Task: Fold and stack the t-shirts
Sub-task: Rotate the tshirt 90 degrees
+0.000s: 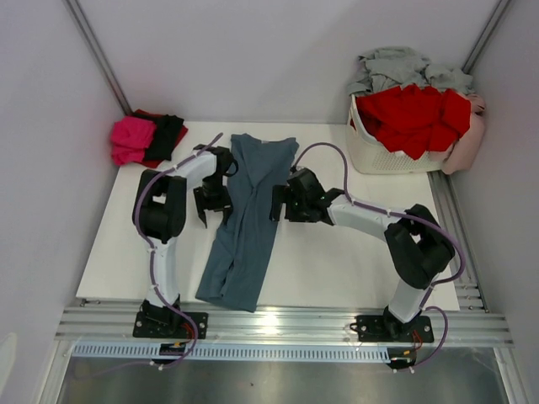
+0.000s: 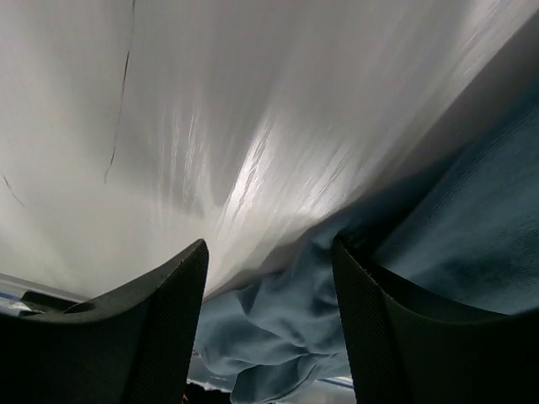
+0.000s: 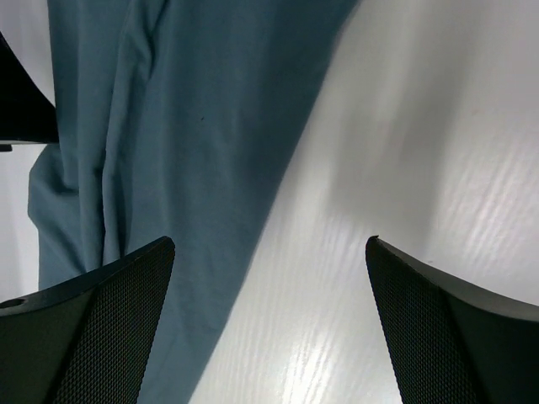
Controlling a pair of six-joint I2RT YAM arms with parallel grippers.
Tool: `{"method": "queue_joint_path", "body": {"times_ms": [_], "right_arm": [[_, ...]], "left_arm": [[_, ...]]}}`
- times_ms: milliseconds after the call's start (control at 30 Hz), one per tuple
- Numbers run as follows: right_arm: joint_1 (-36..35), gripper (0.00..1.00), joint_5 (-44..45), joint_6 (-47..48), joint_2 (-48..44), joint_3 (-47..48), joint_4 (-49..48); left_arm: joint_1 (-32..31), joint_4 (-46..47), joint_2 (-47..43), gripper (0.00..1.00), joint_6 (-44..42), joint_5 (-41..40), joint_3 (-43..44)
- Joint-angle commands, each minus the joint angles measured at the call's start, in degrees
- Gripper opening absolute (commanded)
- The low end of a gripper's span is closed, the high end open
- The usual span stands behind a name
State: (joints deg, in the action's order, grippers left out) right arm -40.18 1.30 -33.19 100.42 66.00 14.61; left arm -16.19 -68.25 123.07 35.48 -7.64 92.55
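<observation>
Top external view taken, the slate blue-grey cloth t-shirt (image 1: 248,223) is laid lengthwise on the white surface (image 1: 337,261) between the left arm (image 1: 181,181) and right arm (image 1: 362,215), whose empty jaws are spread at its long edges, partly on the left and wide on the right, apparently for a fold.

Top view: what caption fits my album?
Left gripper and right gripper flank the blue-grey t-shirt on the table.

The left hand (image 2: 269,252) is hanging open over the white surface (image 2: 210,126), the blue-grey t-shirt (image 2: 278,332) lying bunched between its fingers (image 2: 160,328).
</observation>
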Motion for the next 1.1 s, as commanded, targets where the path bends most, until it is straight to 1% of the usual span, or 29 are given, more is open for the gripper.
{"method": "queue_joint_path", "body": {"times_ms": [0,67,100,133,233,333,367,433,467,533,567,633,667,700,833,1067], "right_arm": [[-0.95,0.99,-3.75,-2.58,0.04,-2.01,-4.41],[-1.12,0.98,-5.42,-3.28,1.43,-2.89,-5.73],[-1.04,0.96,-6.04,-3.55,1.97,-2.89,-6.17],[-1.12,0.95,-6.66,-3.72,2.41,-3.07,-6.52],[-1.21,0.88,-9.46,-4.60,4.51,-3.42,-8.63],[-1.30,0.73,-12.10,-5.22,6.54,-3.33,-10.39],[-1.30,0.62,-12.72,-5.39,6.98,-3.33,-11.26],[-1.39,0.52,-14.12,-5.66,7.86,-3.24,-11.80],[-1.39,0.42,-14.39,-5.66,8.21,-3.24,-12.41],[-1.39,0.34,-14.75,-5.83,8.73,-3.07,-12.68],[-1.30,0.24,-14.75,-5.83,8.91,-2.98,-12.76],[-1.39,0.14,-15.01,-5.92,9.62,-2.54,-12.85],[-1.39,0.05,-15.01,-6.01,9.79,-2.45,-12.77],[-1.39,0.00,-14.66,-6.01,9.88,-2.19,-12.68],[-1.39,0.00,-12.21,-6.18,9.88,-1.23,-11.02],[-0.34,0.00,-3.51,-5.40,9.09,2.64,-5.30]], "left_arm": [[-0.25,3.65,-5.73,0.64,-0.85,4.38,-5.97],[-0.25,3.13,-5.91,0.64,-1.47,7.02,-6.94],[-0.34,3.38,-6.08,0.63,-1.65,7.20,-8.60],[-0.25,3.82,-6.43,0.63,-1.82,10.24,-9.23],[-0.34,5.75,-8.10,0.62,-2.09,14.82,-12.74],[-0.25,6.20,-9.42,0.62,-2.52,16.78,-14.24],[-0.25,6.11,-9.68,0.62,-2.44,17.13,-14.50],[-0.25,6.55,-10.82,0.62,-2.61,17.22,-15.99],[-0.34,6.64,-11.00,0.62,-2.61,17.05,-16.26],[-0.25,6.81,-11.53,0.62,-2.79,17.04,-17.49],[-0.25,6.81,-11.62,0.62,-2.79,16.96,-17.67],[-0.34,7.25,-12.06,0.61,-2.61,17.48,-18.72],[-0.34,7.51,-12.23,0.61,-2.53,17.74,-20.12],[-0.34,7.95,-12.76,0.61,-2.35,18.44,-20.57],[-0.86,8.04,-13.73,0.60,-2.18,19.50,-22.24],[-2.45,8.66,-18.38,0.60,-1.47,19.86,-27.33]]}}
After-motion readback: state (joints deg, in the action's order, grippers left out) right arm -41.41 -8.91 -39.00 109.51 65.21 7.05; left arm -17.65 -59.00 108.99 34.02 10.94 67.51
